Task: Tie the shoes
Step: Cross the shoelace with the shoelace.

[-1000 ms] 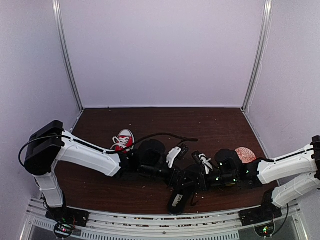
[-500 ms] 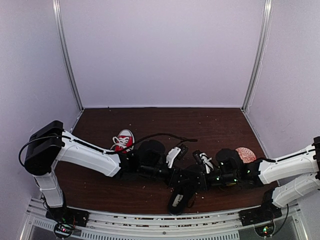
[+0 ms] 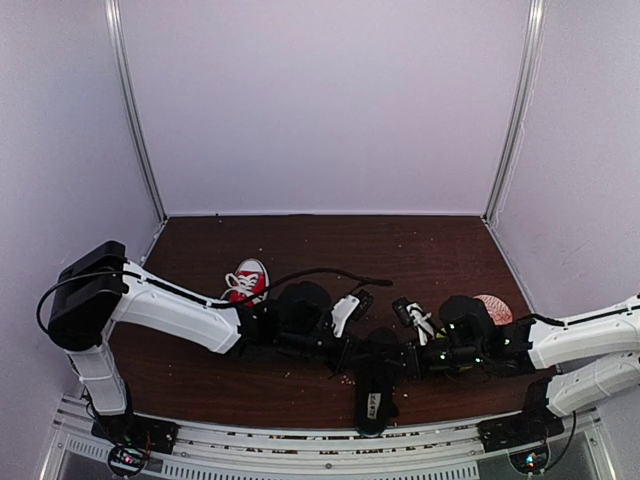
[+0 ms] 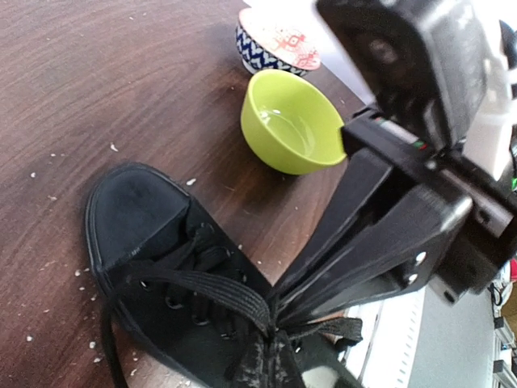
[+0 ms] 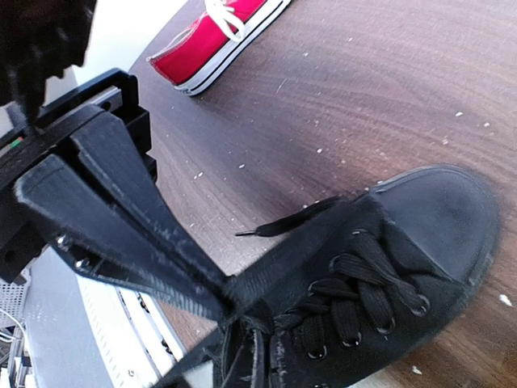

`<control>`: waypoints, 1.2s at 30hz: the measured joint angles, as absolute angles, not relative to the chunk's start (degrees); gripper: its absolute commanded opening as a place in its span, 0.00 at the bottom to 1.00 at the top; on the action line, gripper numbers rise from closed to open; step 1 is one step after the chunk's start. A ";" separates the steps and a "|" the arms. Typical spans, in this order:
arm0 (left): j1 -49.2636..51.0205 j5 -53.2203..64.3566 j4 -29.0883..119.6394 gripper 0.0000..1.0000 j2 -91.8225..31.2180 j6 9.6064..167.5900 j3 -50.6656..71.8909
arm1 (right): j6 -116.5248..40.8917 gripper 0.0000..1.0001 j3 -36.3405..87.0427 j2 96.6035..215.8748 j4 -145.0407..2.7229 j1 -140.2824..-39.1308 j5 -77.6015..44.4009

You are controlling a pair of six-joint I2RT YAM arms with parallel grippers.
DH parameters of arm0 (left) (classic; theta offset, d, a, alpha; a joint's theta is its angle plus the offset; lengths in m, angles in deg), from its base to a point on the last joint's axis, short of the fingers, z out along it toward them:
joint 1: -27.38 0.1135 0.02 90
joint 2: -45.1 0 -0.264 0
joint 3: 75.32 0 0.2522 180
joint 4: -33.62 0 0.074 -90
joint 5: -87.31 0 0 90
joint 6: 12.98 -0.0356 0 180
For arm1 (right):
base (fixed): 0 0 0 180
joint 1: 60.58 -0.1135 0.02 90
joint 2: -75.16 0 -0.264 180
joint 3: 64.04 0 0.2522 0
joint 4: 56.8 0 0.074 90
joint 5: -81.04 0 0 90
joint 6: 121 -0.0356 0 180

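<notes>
1. Shoes: two. One red canvas sneaker with white laces sits left of centre in the top view, and one black canvas shoe with black laces lies at lower centre.
2. Bowls: two, both in the upper part of the left wrist view. One is a glossy lime-green round bowl, the other a blue-and-white patterned round bowl.
3. White-and-black jointed robot arms: two, the left arm and the right arm.
4. Tables: one dark brown wood-grain table.
5. Small pale crumbs: too many to count.

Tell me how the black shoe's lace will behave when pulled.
The black lace looks floppy: it bows in a loose loop, so it probably slackens unless held taut. The black shoe seems small and light, so it may slide when tugged.
</notes>
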State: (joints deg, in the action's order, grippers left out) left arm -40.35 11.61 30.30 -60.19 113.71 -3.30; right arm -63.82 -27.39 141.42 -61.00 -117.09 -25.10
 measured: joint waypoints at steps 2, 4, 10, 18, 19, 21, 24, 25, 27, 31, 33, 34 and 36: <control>-40.35 10.87 30.58 0.00 -59.84 113.68 -3.45 | -63.71 0.14 -27.78 139.65 -61.90 -117.05 -24.05; -40.35 9.99 30.58 0.00 -59.36 113.66 -3.82 | -63.67 0.24 -28.28 137.68 -62.84 -116.87 -22.96; -40.35 8.55 29.88 0.00 -58.60 113.73 -5.15 | -63.19 0.43 -30.23 132.59 -65.07 -115.74 -20.51; -40.35 8.73 27.39 0.00 -58.60 114.10 -5.33 | -61.68 0.47 -32.87 129.81 -64.48 -113.88 -24.25; -40.35 8.75 27.24 0.00 -58.60 114.16 -5.33 | -61.26 0.47 -32.83 130.38 -64.26 -113.70 -25.08; -40.35 8.77 27.22 0.00 -58.60 114.21 -5.33 | -60.78 0.46 -32.63 132.28 -64.17 -113.51 -26.96; -40.35 8.77 27.11 0.00 -58.60 114.27 -5.33 | -60.26 0.39 -32.15 135.60 -63.80 -113.46 -29.93; -40.35 8.77 27.00 0.00 -58.60 114.34 -5.33 | -60.04 0.33 -32.04 136.61 -63.45 -113.46 -30.81; -40.35 8.77 26.80 0.00 -58.60 114.51 -5.31 | -59.89 0.18 -32.02 138.14 -62.73 -113.46 -32.23; -40.35 8.73 26.41 0.00 -58.60 114.84 -5.31 | -60.37 0.17 -32.00 138.88 -61.11 -113.44 -34.30; -40.35 8.66 26.39 0.00 -58.60 115.04 -5.33 | -60.76 0.28 -32.00 138.49 -60.43 -113.44 -34.85; -40.35 8.66 26.39 0.00 -58.60 115.08 -5.35 | -61.20 0.32 -32.00 138.20 -60.26 -113.44 -35.07; -40.35 8.64 26.36 0.00 -58.60 115.24 -5.40 | -61.31 0.36 -32.00 137.51 -59.67 -113.44 -35.55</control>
State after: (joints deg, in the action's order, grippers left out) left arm -40.35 8.64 26.36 -58.60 115.24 -5.40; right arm -61.31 -32.00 137.51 -59.67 -113.44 -35.55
